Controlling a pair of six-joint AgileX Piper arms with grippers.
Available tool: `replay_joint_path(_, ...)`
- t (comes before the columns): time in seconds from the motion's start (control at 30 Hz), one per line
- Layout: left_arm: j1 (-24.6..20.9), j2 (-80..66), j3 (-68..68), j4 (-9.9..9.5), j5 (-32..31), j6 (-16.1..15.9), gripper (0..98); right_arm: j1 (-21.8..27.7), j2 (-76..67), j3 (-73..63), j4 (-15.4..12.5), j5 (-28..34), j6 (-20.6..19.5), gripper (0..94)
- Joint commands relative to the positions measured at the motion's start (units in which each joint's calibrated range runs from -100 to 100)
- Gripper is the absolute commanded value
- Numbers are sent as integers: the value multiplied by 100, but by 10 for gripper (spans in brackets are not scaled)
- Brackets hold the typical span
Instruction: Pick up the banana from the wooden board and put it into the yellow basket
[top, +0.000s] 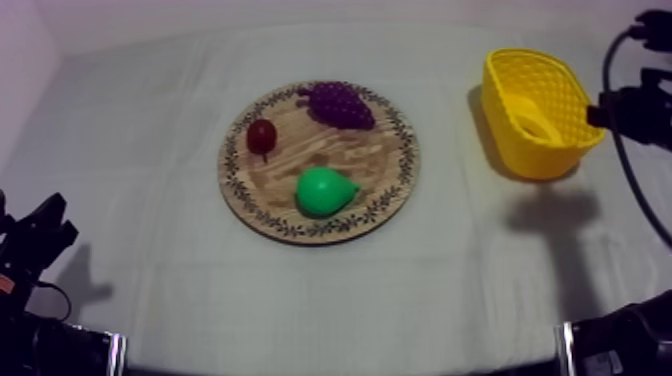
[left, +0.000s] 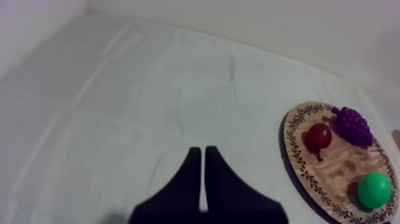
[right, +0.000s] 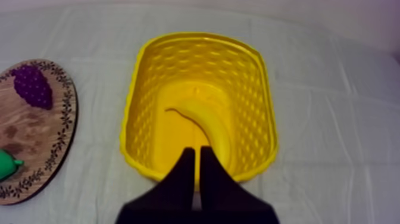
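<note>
Banana (right: 208, 122) lying inside yellow basket (top: 497, 100), upper right of top view. Right gripper (right: 197, 154) over basket rim, 2 fingers pressed together, empty; left gripper (left: 201, 152) away from basket, also shut and empty. Banana likely light, stiff, slick; grasp across mid-curve.

This looks like a robot lab bench. A grey-white tablecloth (top: 150, 200) lies between bare pale walls (top: 20, 60); black robot arms (top: 35, 245) sit at seven and three o'clock.
</note>
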Motion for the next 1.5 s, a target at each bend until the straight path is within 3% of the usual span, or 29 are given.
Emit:
replay_joint_path(0.0,-1,0,-4,0,-1,0,0,37,-1207,966,-158,-412,157,4)
replay_joint_path(0.17,-1,0,-4,0,-1,0,0,117,-2496,2020,-855,-637,813,3)
replay_joint_path(0.37,-1,0,-4,0,-1,0,0,189,-3629,2903,-1007,-637,920,3)
replay_joint_path(0.57,-1,0,-4,0,-1,-2,0,391,-4463,3104,-1507,-88,1328,3)
replay_joint_path(0.83,-1,0,-4,0,-1,-1,0,475,-4688,3126,-1487,625,1036,4)
replay_joint_path(1.1,-1,0,-4,0,-1,0,0,486,-4701,3120,-1476,724,1629,5)
replay_joint_path(1.47,-1,0,-4,0,-1,0,0,487,-4702,3120,-1476,730,1378,5)
